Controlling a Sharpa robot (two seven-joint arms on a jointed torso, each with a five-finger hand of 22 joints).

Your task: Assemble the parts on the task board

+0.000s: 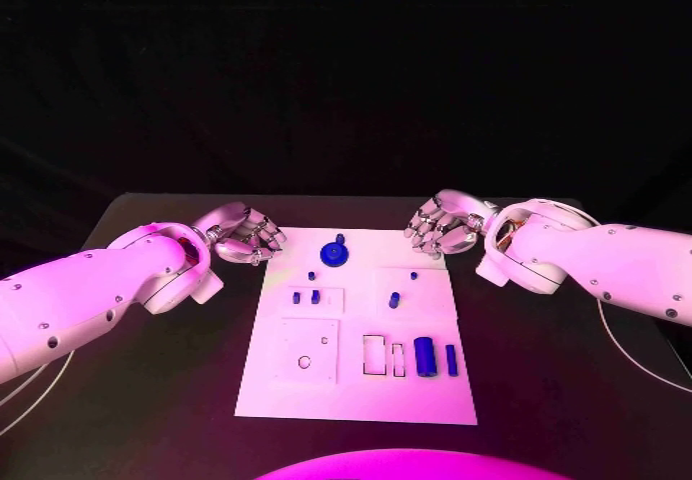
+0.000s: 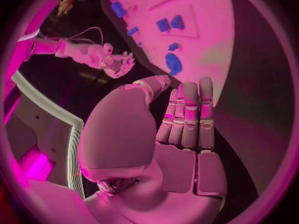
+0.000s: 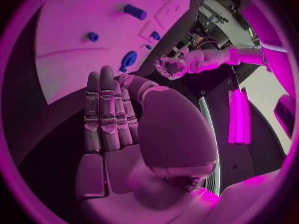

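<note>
Black table (image 1: 144, 400): left hand (image 1: 248, 236), right hand (image 1: 441, 226) seemingly empty, fingers together.

No readable text, label or number appears anywhere.

"What is behind the table (image 1: 144, 400)?"
"Just dark. It is black all the way back."
"And the table?"
"It is black too, with pink light on it."
</note>
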